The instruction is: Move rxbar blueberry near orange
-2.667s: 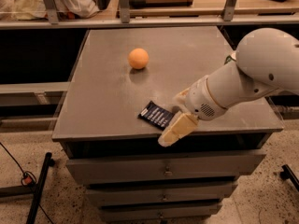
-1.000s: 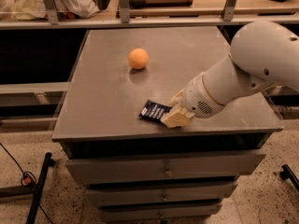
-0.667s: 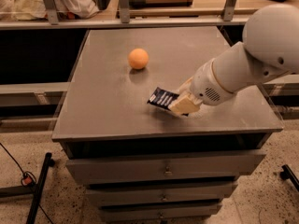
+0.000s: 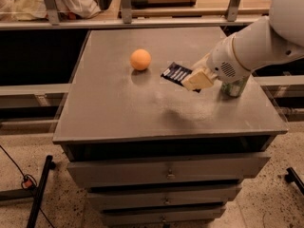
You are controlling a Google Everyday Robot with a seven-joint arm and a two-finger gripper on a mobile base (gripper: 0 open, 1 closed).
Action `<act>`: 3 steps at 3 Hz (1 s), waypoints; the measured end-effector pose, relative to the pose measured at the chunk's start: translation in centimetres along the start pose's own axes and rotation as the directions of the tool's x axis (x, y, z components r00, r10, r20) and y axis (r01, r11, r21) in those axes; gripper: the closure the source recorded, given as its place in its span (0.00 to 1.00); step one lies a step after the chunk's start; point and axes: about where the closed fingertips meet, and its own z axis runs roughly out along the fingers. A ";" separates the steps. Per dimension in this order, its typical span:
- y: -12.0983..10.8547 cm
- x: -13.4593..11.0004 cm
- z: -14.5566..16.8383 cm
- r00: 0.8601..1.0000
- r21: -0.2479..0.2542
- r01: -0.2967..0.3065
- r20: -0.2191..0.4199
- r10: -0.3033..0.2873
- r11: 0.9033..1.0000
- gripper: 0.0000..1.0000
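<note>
The rxbar blueberry point(image 4: 175, 73), a dark navy flat wrapper with pale print, is held off the tabletop, tilted, with its free end pointing left. My gripper point(image 4: 197, 80) is shut on its right end, the cream fingers point(image 4: 199, 79) around it. The orange point(image 4: 140, 60) sits on the grey tabletop point(image 4: 118, 108), a short way left of the bar and apart from it. A faint shadow of the bar lies on the table below, toward the front.
A green drink can point(image 4: 233, 87) stands on the table's right side, partly hidden behind my white arm point(image 4: 256, 42). The table is a drawer cabinet point(image 4: 166, 175) with its front edge near. A shelf with cloth bundles point(image 4: 57, 4) runs behind.
My gripper has lifted the bar from the front of the table and carried it up and toward the back, closer to the orange. The can has come into sight.
</note>
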 end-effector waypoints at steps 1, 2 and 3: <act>-1.7 -1.3 0.2 0.998 0.027 -0.010 0.069 0.008 1.000 1.00; -3.0 -3.2 1.2 0.993 0.045 -0.007 0.117 0.002 0.999 1.00; -3.8 -4.7 2.6 0.990 0.050 -0.013 0.141 0.006 0.999 1.00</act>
